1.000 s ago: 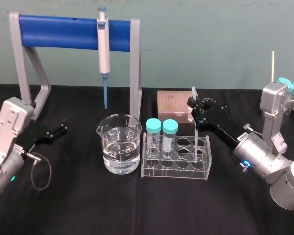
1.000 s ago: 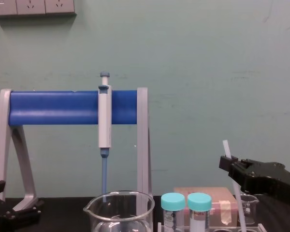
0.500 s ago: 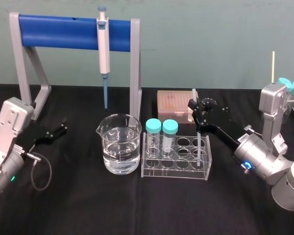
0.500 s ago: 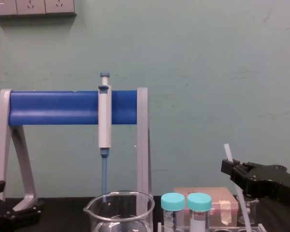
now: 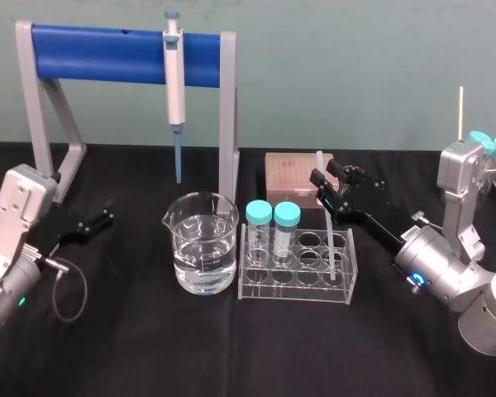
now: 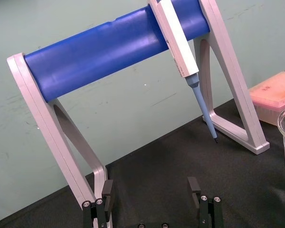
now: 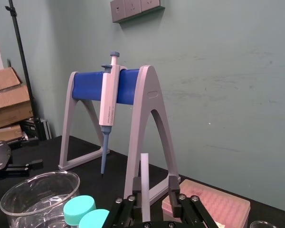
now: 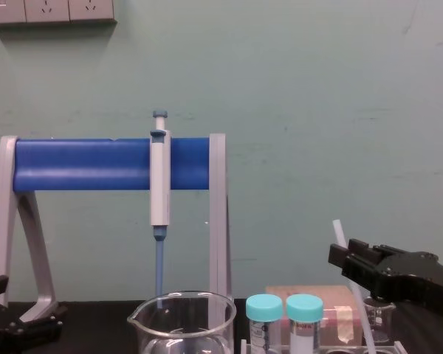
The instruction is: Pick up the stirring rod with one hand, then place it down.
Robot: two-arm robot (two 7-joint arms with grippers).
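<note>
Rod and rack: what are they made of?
The rod looks like plastic or frosted glass: milky white, translucent, dull. The rack looks like clear acrylic: see-through flat walls with glossy edges.

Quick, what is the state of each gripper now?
Left gripper: open, holding nothing.
Right gripper: opening around the long, thin, white translucent stirring rod.

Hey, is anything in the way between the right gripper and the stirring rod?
Nothing visible: the right gripper has its fingers opening around the stirring rod near its top, with its lower part down in the clear tube rack. The left gripper sits open, far left.
</note>
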